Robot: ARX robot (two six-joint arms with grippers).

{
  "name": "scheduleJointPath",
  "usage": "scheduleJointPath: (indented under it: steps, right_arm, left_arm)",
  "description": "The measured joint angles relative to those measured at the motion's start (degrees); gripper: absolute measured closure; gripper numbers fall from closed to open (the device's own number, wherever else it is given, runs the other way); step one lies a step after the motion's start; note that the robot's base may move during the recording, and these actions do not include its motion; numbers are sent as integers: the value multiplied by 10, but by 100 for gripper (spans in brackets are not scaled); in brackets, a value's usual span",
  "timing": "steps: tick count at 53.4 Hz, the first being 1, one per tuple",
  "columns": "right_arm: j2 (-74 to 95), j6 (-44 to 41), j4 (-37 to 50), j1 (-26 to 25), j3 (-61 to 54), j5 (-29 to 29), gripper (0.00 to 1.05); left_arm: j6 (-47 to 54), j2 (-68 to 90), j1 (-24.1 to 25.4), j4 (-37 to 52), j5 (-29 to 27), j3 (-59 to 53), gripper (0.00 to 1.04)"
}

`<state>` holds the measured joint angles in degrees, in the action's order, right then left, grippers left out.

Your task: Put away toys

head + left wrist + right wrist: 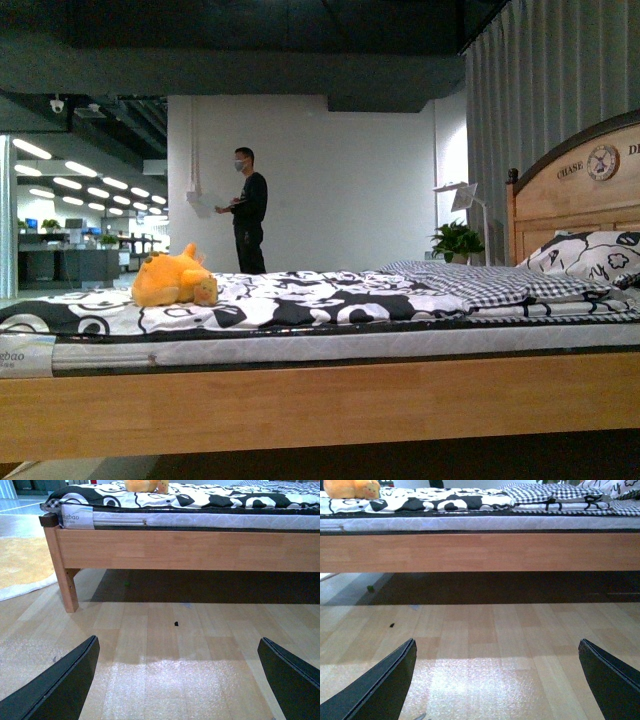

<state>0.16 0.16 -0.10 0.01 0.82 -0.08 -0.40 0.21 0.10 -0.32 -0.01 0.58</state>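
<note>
Orange-yellow fuzzy plush toy (175, 280): rounded body, stubby limbs, lying on left part of bed (300, 400), on black-and-white patterned sheet (300, 300). Man in black (247, 210) standing behind bed, just right of toy. Checked blanket (470, 283), pillow (590, 255), wooden headboard (575, 190) further right. Left gripper (177, 645) low over wooden floor (150, 625), facing bed's side rail, fingers spread wide. Right gripper (496, 642) in like pose, fingers wide apart. Both well apart from toy.

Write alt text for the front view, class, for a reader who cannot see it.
An orange-yellow plush toy lies on a bed with black-and-white bedding. A masked person in black stands behind, and a wooden headboard rises at right.
</note>
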Motion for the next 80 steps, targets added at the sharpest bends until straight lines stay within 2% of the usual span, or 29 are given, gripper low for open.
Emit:
scheduleJointPath:
  steps: [80]
  right_arm:
    - [0,0,0,0,0,0,7]
  left_arm:
    - [0,0,0,0,0,0,6]
